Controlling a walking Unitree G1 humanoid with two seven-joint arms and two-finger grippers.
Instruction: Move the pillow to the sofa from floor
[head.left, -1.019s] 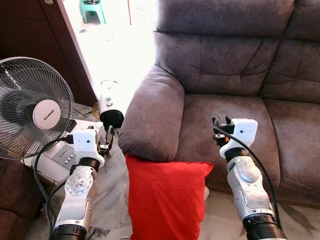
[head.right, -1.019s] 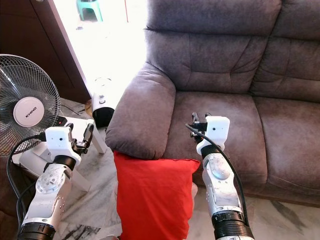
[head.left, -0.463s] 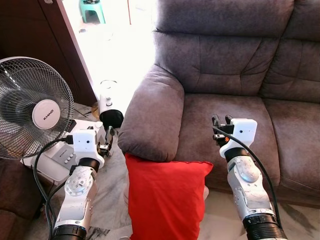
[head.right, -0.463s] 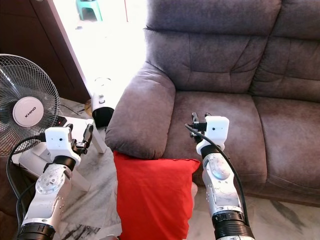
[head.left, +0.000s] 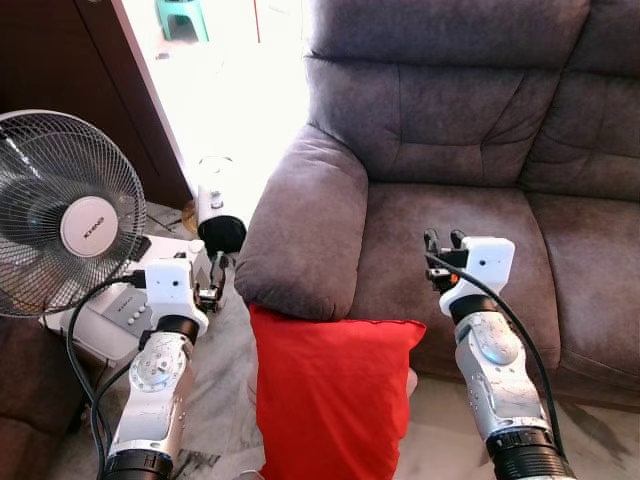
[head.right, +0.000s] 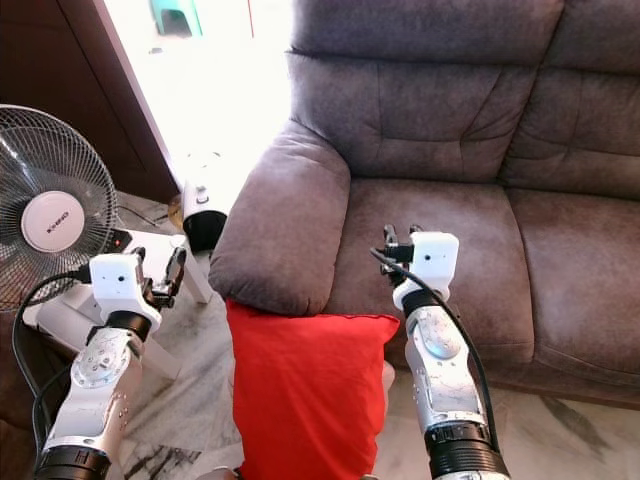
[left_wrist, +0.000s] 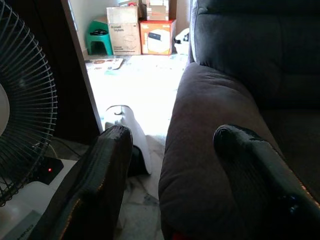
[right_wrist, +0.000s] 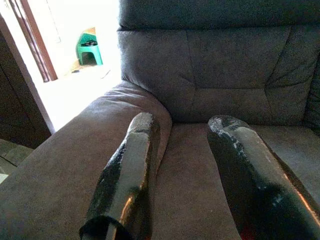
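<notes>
Against one grey sofa (head.left: 450, 150), one red pillow (head.left: 330, 395) on the floor, one fan (head.left: 65, 215), left gripper (head.left: 212, 272) and right gripper (head.left: 445, 242) both spread, empty.

L gripper (left_wrist: 172, 170) fingers apart, facing sofa armrest (left_wrist: 210, 150), fan (left_wrist: 25, 130) beside.

You see the floor (head.left: 225, 400) holding a red pillow (head.left: 325, 395), leaning on the sofa (head.left: 450, 150), beside a fan (head.left: 65, 215).
</notes>
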